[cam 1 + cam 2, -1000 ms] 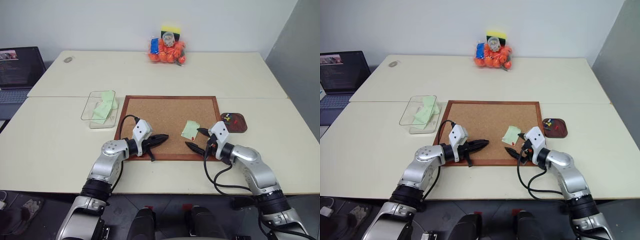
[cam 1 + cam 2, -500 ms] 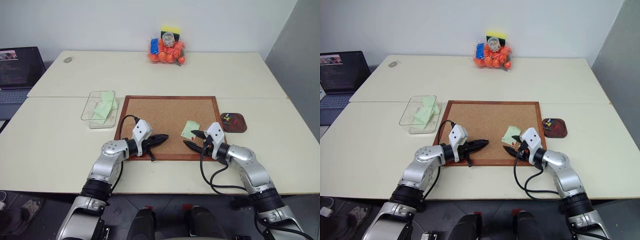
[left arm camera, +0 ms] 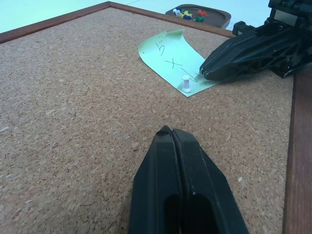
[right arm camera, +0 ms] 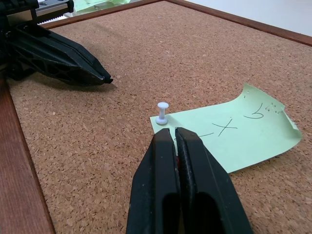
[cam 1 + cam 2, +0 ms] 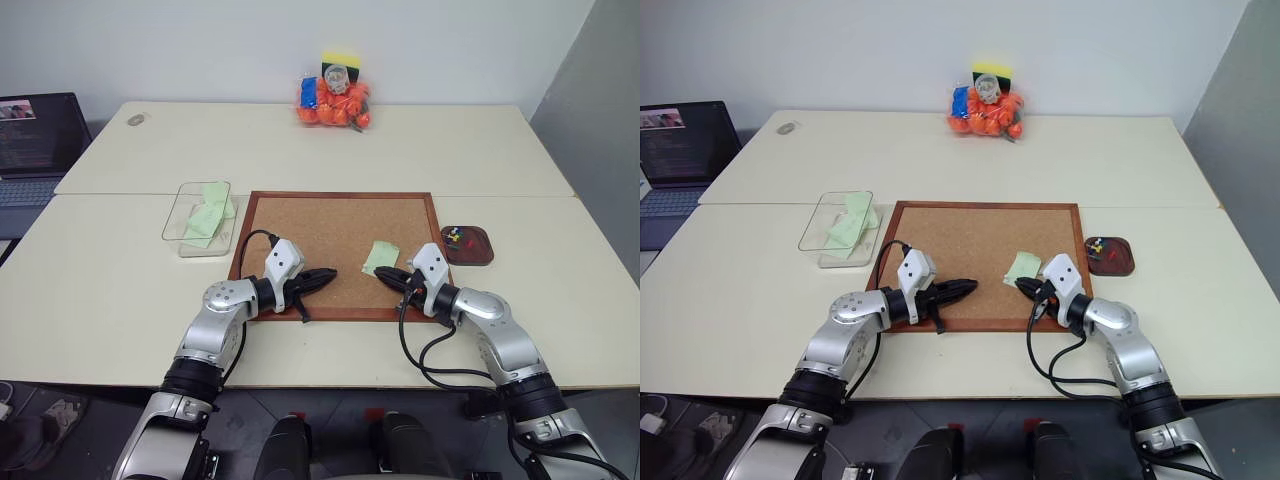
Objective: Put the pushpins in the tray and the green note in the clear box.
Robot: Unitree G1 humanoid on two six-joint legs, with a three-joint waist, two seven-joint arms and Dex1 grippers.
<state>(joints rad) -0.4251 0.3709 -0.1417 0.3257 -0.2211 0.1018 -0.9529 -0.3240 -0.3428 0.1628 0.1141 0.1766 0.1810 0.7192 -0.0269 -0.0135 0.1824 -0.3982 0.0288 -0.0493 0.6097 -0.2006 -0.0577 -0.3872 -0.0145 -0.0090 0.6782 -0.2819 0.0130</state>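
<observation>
Right end effector (image 4: 175, 130) has its two black fingers pressed together, tips resting at the near edge of the green note (image 4: 234, 134), just beside a white pushpin (image 4: 162, 112) that stands upright through the note's corner; whether anything is pinched between the tips cannot be told. Left end effector (image 3: 171, 131) is likewise clenched on nothing, poised low over bare cork, well apart from the note and pointing toward it.

That note is a thin, pale mint-green slip lying on the corkboard (image 5: 330, 235) near its right frame, its far end curling up off the cork. Handwritten marks show on it: an "X" in the middle and a scrawl like "3" near the curled end. Its long axis runs from the pinned corner away toward the board's far right corner.

Beyond the frame on the pale surface (image 5: 100, 290) sits the small reddish-brown tray (image 5: 480, 252), holding pushpins (image 3: 187, 13) in red, yellow, blue and green. Left of the board stands the clear box (image 5: 188, 240) with green paper inside
</observation>
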